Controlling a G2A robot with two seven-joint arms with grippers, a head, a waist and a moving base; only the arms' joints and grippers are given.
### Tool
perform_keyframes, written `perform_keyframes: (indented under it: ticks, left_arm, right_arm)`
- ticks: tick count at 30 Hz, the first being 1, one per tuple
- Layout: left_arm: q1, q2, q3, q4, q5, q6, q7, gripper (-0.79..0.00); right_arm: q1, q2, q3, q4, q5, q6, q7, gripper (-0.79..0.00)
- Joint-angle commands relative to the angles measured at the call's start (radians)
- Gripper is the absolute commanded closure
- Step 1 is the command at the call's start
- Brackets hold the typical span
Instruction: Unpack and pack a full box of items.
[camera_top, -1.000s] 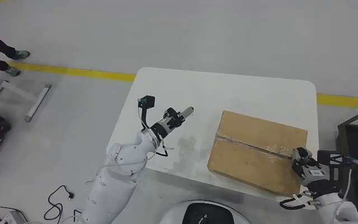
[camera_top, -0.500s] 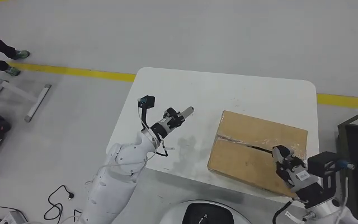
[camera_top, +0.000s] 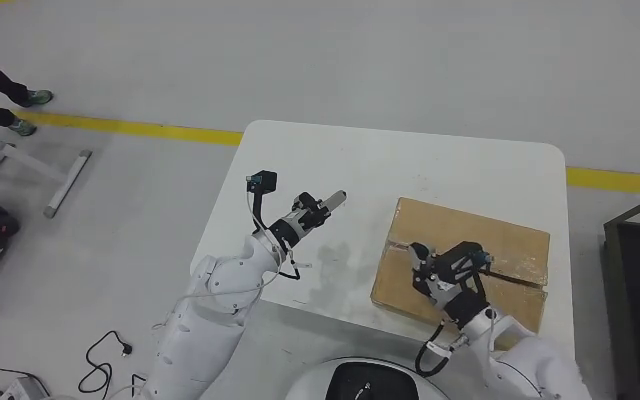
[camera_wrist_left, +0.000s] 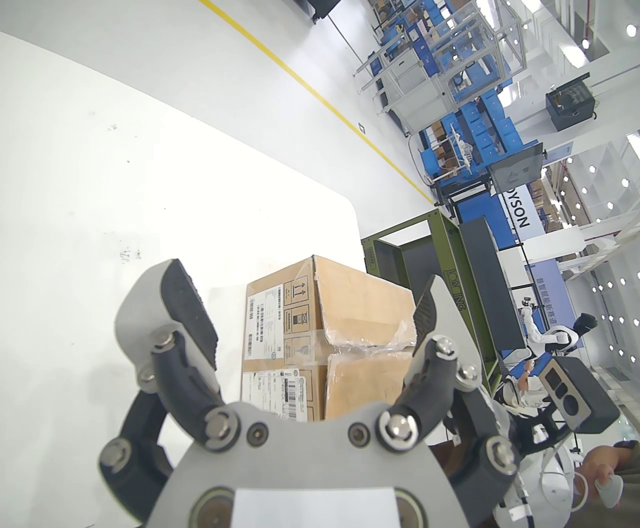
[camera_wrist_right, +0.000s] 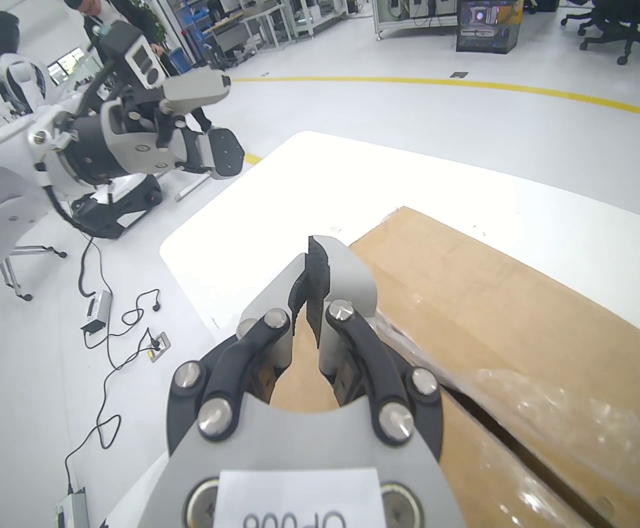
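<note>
— Where is the box (camera_top: 480, 235) found?
— At the 4 o'clock side of the table (camera_top: 330, 160), flaps down, with the tape (camera_wrist_right: 520, 395) along its middle seam partly split. The right gripper (camera_wrist_right: 315, 260) is held over the seam's 9 o'clock end, fingers pressed together on nothing.
— And the left gripper (camera_wrist_left: 302, 280)?
— It is spread wide and empty, well apart at the box's 9 o'clock.
— How is the flap best opened?
— The tips should be eased into the gap (probably loose there) and the flap lifted slowly while the box is steadied.
</note>
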Motion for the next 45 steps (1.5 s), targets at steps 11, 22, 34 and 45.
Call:
perform_keyframes:
  ticks: [11, 22, 34, 45]
  left_arm:
    - [0.000, 0.000, 0.000, 0.000, 0.000, 0.000, 0.000, -0.785]
    - [0.000, 0.000, 0.000, 0.000, 0.000, 0.000, 0.000, -0.785]
    - [0.000, 0.000, 0.000, 0.000, 0.000, 0.000, 0.000, -0.785]
    - [0.000, 0.000, 0.000, 0.000, 0.000, 0.000, 0.000, -0.785]
  right_arm:
    - [-0.057, 0.002, 0.097, 0.006, 0.034, 0.137, 0.063, 0.000]
    - [-0.202, 0.021, 0.291, -0.106, 0.099, 0.226, 0.120, 0.000]
    - [-0.364, 0.032, 0.468, -0.299, 0.176, 0.211, 0.103, 0.000]
    - [-0.093, 0.027, 0.378, -0.109, 0.111, 0.108, 0.094, 0.000]
